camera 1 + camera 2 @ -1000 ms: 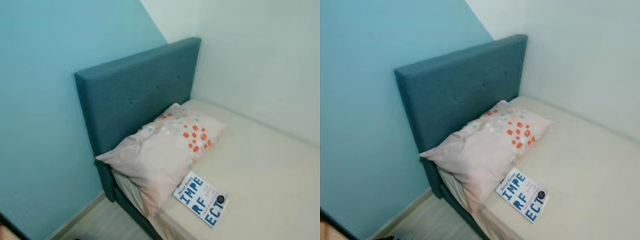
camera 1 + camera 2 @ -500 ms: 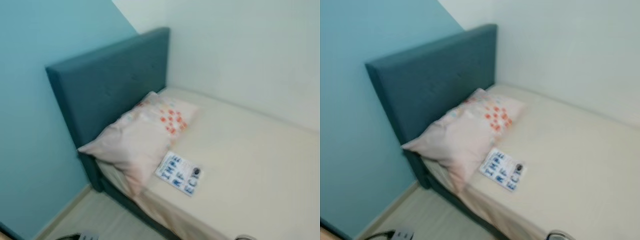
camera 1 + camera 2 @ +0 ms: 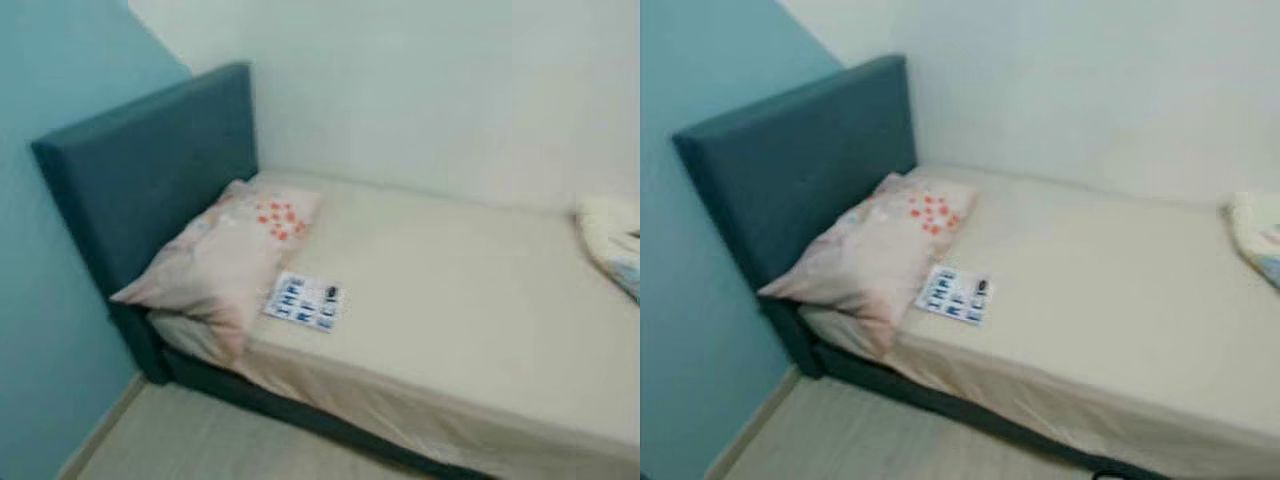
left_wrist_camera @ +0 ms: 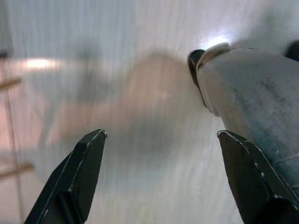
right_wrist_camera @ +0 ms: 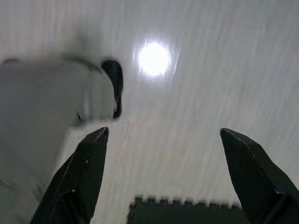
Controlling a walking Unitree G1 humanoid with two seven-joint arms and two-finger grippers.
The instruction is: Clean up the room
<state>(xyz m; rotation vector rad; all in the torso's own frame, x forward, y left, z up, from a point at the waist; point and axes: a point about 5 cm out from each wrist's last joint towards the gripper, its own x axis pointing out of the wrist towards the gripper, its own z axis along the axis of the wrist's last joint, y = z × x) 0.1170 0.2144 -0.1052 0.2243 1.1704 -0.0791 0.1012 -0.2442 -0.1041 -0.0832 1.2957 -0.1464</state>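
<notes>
A bed (image 3: 470, 300) with a cream sheet and a teal headboard (image 3: 140, 170) stands in the corner of the room. A pale pink pillow (image 3: 225, 265) with orange dots lies against the headboard. Next to the pillow, near the bed's front edge, lies a white book (image 3: 305, 301) with blue letters. A crumpled light blanket (image 3: 612, 240) rests at the bed's right end. My left gripper (image 4: 161, 175) hangs open over the pale floor, with nothing between its fingers. My right gripper (image 5: 163, 172) is also open above the floor.
A light blue wall (image 3: 50, 80) runs on the left and a white wall (image 3: 420, 90) behind the bed. Pale wood floor (image 3: 210, 440) lies in front of the bed. My own legs show in both wrist views, and a dark mat edge (image 5: 182, 212) lies below the right gripper.
The camera has swung right and pulled back, so the bed, pillow and book sit further left and smaller. The blanket at the right has come into view.
</notes>
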